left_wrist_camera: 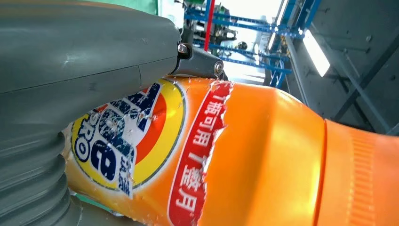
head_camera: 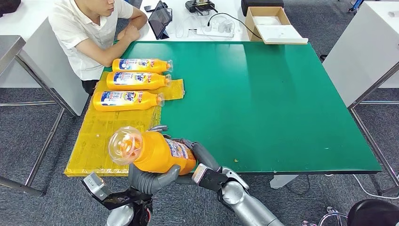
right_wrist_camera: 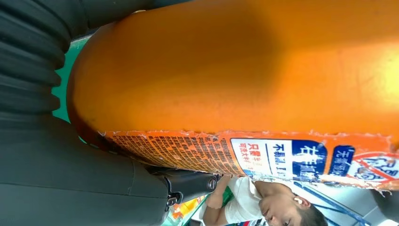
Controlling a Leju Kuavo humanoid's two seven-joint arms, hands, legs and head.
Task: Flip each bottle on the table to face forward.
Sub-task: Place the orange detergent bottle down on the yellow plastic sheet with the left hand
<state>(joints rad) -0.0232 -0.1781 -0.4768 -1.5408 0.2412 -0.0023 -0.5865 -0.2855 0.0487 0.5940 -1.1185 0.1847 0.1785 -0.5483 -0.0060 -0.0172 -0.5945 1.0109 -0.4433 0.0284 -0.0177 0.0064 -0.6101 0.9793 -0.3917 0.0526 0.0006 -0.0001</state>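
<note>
1. we hold one orange bottle [head_camera: 157, 153] lifted off the green desk [head_camera: 263, 103] at its near left corner, above the yellow mat [head_camera: 101, 141], cap toward the camera. the left robot hand [head_camera: 150, 180] cups it from below and the right robot hand [head_camera: 200, 157] wraps its far side, so both are grasping the same bottle.
2. the plastic looks smooth and glossy in the wrist views, so we judge that turning it between two hands could let it slide, and it hangs near the desk edge, where a slip could send it to the floor.
3. the label [left_wrist_camera: 141, 141] is torn and peeling along its edge (the right wrist view shows the same ragged border), and we think a finger dragging across it could catch or tear it further and jerk the rotation.
4. three bottles [head_camera: 136, 80] lie in a row on the mat with their labels up, well apart from the held one; setting ours down carelessly could roll it into the nearest of them [head_camera: 127, 100] and turn it off its face.
5. if one robot hand lets go before the other has a firm grip, the bottle's weight could tip it cap-down.
6. a person [head_camera: 89, 33] sits at the far left corner, near the row, so a wide swing of the bottle could reach toward them.
</note>
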